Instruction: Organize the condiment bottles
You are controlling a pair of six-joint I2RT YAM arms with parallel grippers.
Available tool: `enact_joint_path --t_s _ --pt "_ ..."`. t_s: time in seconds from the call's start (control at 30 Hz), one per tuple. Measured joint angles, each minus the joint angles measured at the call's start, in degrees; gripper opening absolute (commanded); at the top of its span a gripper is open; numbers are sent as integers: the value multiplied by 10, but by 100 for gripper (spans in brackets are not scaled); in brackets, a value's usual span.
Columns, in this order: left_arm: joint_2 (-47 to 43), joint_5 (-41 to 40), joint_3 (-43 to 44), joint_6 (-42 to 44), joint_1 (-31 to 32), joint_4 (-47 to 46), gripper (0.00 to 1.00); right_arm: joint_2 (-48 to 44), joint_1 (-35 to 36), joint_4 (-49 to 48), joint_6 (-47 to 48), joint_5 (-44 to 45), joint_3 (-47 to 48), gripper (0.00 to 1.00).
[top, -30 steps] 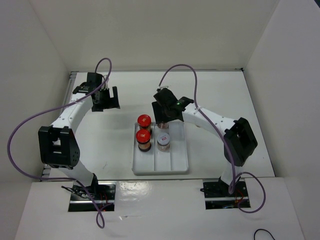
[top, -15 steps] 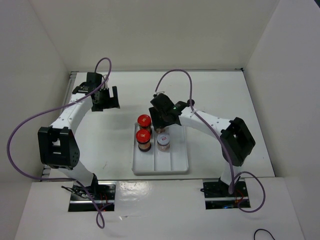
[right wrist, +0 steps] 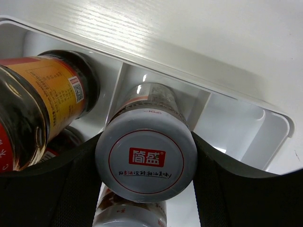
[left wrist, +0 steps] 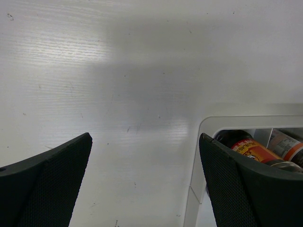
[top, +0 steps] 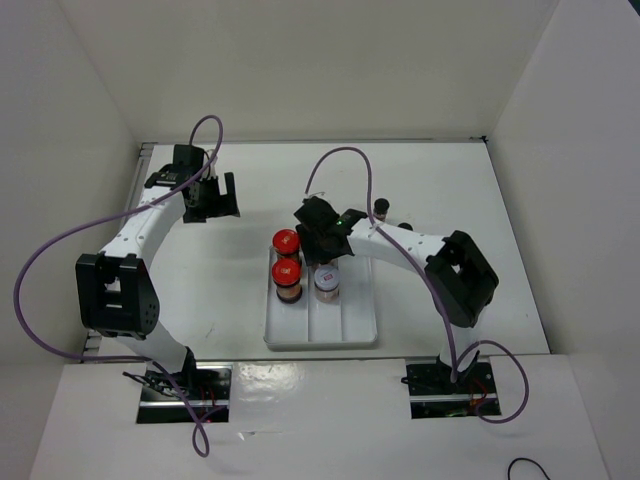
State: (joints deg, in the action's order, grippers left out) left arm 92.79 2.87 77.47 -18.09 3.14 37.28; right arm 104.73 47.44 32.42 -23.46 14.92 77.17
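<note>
My right gripper [right wrist: 146, 163] is shut on a white-lidded jar [right wrist: 146, 161], held upright in the far end of the middle compartment of the white tray [right wrist: 222, 71]. In the top view this gripper [top: 322, 240] hides that jar. A second white-lidded jar [top: 327, 279] stands just nearer in the same compartment. Two red-lidded jars [top: 286, 241] [top: 286, 272] stand in the left compartment. One small black-capped bottle [top: 381, 206] stands on the table beyond the right arm. The other black-capped bottle does not show clearly. My left gripper [top: 210, 198] is open and empty over bare table, left of the tray.
The tray's right compartment [top: 358, 300] holds nothing. The left wrist view shows the tray's far left corner [left wrist: 203, 126] and a red-lidded jar [left wrist: 246, 146] behind my right finger. White walls enclose the table on the left, back and right.
My right gripper has come down at the tray's far end with the white-lidded jar, uncovering the black-capped bottle behind the arm. The left arm has not moved.
</note>
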Motion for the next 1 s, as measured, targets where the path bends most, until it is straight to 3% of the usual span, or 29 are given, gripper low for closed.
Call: enact_joint_path --t_s 0.1,0.4,0.8,0.9,1.0 --pt "0 0 0 0 0 0 100 0 0 0 -3 3 0 70" --pt "0 2 -4 0 0 -1 100 -6 0 2 -17 16 2 99" --pt "0 10 -7 0 0 -5 100 -108 -15 49 -21 15 78 99" --pt "0 17 -7 0 0 -5 100 -157 -64 49 -3 8 90 99" --pt "0 20 -7 0 0 -9 100 -186 -158 43 27 2 100 99"
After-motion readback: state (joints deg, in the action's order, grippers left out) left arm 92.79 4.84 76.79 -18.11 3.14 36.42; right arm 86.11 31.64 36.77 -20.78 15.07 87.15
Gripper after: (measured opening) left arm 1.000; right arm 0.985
